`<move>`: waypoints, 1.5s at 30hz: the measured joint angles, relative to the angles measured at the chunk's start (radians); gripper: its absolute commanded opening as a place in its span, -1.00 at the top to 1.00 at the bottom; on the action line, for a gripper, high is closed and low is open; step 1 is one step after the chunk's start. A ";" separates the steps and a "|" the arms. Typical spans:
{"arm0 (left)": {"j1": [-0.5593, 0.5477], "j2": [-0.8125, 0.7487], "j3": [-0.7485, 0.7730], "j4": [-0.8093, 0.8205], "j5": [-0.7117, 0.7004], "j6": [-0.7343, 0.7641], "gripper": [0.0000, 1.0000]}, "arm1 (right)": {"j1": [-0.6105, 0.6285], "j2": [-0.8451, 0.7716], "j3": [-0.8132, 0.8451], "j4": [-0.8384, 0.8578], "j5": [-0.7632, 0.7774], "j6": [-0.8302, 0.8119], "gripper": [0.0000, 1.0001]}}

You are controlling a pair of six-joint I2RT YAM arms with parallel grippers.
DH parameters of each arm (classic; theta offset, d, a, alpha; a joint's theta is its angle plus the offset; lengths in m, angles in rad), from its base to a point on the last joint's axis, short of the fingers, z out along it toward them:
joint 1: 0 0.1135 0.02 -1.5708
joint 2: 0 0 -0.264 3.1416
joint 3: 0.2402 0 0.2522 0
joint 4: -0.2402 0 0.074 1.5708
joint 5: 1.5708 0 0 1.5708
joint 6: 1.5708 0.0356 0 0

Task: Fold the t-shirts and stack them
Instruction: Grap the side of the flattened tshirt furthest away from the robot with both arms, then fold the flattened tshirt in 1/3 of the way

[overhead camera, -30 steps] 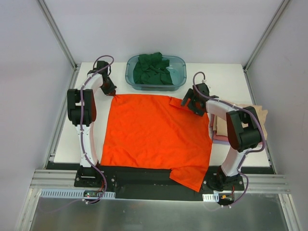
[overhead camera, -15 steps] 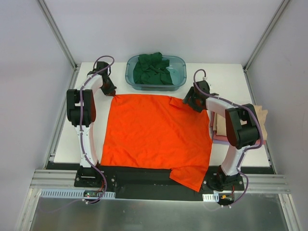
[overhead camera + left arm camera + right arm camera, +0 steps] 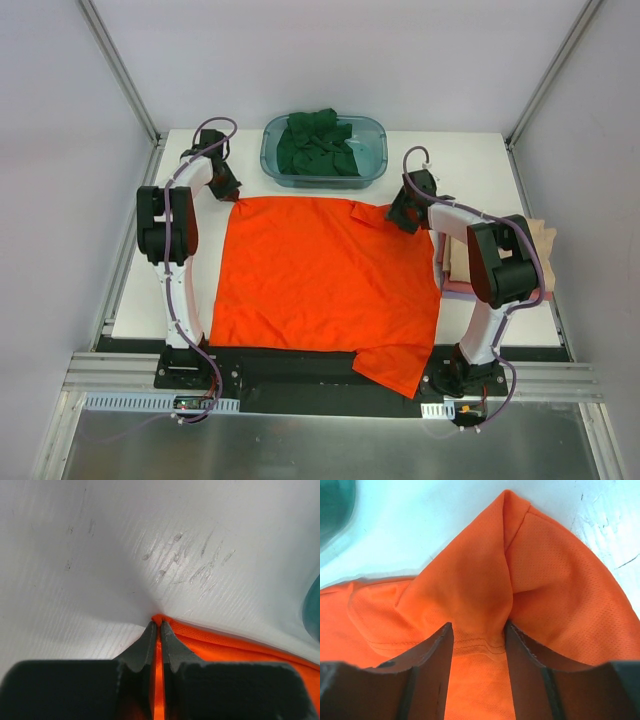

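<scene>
1. The orange-red t-shirt (image 3: 325,275) lies spread flat over the middle of the table (image 3: 480,170). Its far edge is just short of the teal tub (image 3: 272,160). One near corner (a sleeve, by its shape) hangs over the table's near edge onto the black base rail.
2. The left gripper (image 3: 228,190) sits at the shirt's far-left corner with its jaws fully closed on the cloth. The wrist view shows a thin orange sliver pinched between the fingertips (image 3: 147,637), low against the table. Judged reason: that corner is pinned so the far edge cannot slip.
3. The right gripper (image 3: 402,214) sits at the far-right corner with its jaws partway apart, straddling a raised ridge of bunched cloth. The ridge lies loose between the still-open fingers (image 3: 432,655). It is not clamped yet.
4. Judgement: taking both far corners looks like set-up for carrying that edge toward the near side in one even fold. Only a flap at the far-right corner lies folded over the shirt so far.
5. A dark green t-shirt (image 3: 318,143) lies crumpled in the tub. A beige t-shirt (image 3: 540,238) over a pink t-shirt (image 3: 452,288) sits at the table's right edge, partly hidden by the right arm. This is probably the stack.
6. Risk: a loose right-hand hold would let that corner drop and skew the fold.
</scene>
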 measured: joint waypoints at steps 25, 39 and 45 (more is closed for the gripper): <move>0.000 -0.171 -0.165 0.070 0.002 0.003 1.00 | -0.003 -0.100 -0.056 0.032 -0.049 -0.007 0.99; -0.002 -0.636 -0.640 0.224 0.005 -0.016 1.00 | -0.008 -0.439 -0.212 -0.037 -0.121 -0.013 0.99; -0.002 -0.855 -0.846 0.264 0.000 -0.051 1.00 | -0.009 -0.648 -0.283 -0.114 -0.127 -0.018 0.99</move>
